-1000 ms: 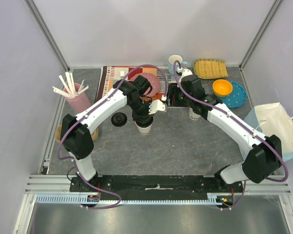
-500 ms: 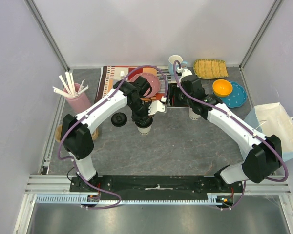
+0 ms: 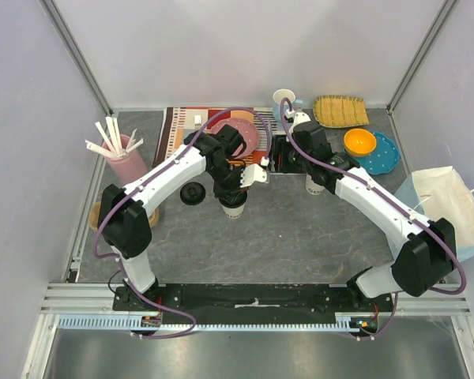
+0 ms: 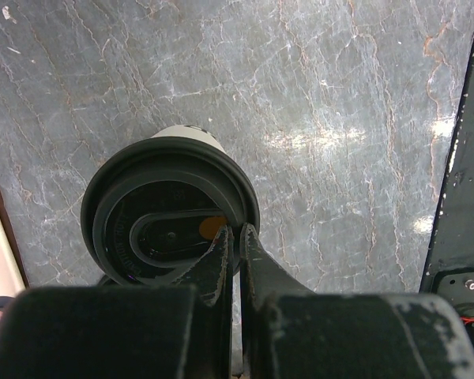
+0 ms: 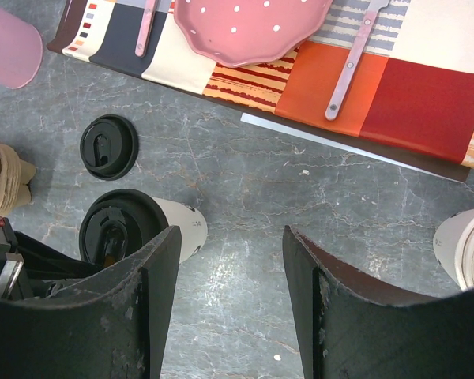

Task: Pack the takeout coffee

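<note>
The takeout coffee cup is cream-white, stands upright on the grey table mid-centre and has a black lid on top. My left gripper is directly above it, its jaws shut on the near right rim of that lid. In the top view the left gripper hides most of the lid. My right gripper is open and empty, above bare table to the right of the cup. In the top view the right gripper is near the placemat edge.
A spare black lid lies left of the cup. A lidless paper cup stands under my right arm. A striped placemat with a pink plate is behind. A white paper bag is at far right; a pink straw holder at left.
My left wrist has shifted very slightly over the cup. The cup, the lid and the right arm stay where they were.
</note>
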Robot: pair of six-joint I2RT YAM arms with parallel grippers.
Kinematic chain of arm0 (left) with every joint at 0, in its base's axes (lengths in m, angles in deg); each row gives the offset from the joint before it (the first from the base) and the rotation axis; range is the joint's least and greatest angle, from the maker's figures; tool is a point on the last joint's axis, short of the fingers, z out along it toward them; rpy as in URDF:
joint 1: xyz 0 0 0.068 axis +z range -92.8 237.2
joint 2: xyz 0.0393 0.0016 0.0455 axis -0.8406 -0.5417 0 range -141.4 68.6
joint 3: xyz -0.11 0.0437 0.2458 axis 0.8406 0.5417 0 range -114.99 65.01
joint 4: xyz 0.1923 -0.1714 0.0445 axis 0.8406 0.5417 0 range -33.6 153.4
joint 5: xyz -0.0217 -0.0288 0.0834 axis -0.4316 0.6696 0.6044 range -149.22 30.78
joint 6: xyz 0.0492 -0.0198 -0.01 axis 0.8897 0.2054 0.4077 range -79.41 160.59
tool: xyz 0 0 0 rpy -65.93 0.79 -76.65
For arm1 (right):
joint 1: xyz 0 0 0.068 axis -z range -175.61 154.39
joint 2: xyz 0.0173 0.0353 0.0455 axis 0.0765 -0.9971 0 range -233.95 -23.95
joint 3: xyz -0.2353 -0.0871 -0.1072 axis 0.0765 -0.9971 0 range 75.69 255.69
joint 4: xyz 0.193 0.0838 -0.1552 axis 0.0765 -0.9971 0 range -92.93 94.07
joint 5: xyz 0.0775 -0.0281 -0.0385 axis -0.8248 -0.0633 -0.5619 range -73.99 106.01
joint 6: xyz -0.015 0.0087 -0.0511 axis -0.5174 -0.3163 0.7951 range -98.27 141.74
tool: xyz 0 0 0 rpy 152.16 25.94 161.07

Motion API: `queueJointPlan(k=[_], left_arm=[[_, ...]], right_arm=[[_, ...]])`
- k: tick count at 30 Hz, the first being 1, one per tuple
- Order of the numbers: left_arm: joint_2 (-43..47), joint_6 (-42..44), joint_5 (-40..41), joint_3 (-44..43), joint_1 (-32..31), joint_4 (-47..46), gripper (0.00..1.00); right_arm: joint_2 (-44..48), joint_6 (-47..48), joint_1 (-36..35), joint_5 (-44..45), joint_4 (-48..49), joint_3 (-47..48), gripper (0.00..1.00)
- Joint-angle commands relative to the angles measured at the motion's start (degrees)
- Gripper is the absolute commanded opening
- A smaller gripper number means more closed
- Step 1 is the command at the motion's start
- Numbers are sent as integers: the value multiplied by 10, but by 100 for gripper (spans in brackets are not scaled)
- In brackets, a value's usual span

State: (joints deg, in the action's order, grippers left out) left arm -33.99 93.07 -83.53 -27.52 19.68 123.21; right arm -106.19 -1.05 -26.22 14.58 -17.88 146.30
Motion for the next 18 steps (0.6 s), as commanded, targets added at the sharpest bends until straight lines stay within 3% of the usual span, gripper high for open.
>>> queueJointPlan(k=[1,7,8,10,14,18], left_arm=[[-1,-13,-11,-8,0,-13,2],[-3,-6,-7,-5,0,-5,3],[-2,-6,-6,-5,0,-1,14],[0,-6,-6,-5,0,0,26],[5,-13,-6,-7,0,-4,38],[7,-18,1,-13,0,-8,43]], right_arm=[[-1,-7,0,-6,9,1,62],[1,-6,1,-5,9,0,62],[-1,-6,1,-6,9,0,62],[-1,-6,1,-9,9,1,62],[-4,-6,0,-10,10,2,62],[-4,-7,1,-12,11,3,62]])
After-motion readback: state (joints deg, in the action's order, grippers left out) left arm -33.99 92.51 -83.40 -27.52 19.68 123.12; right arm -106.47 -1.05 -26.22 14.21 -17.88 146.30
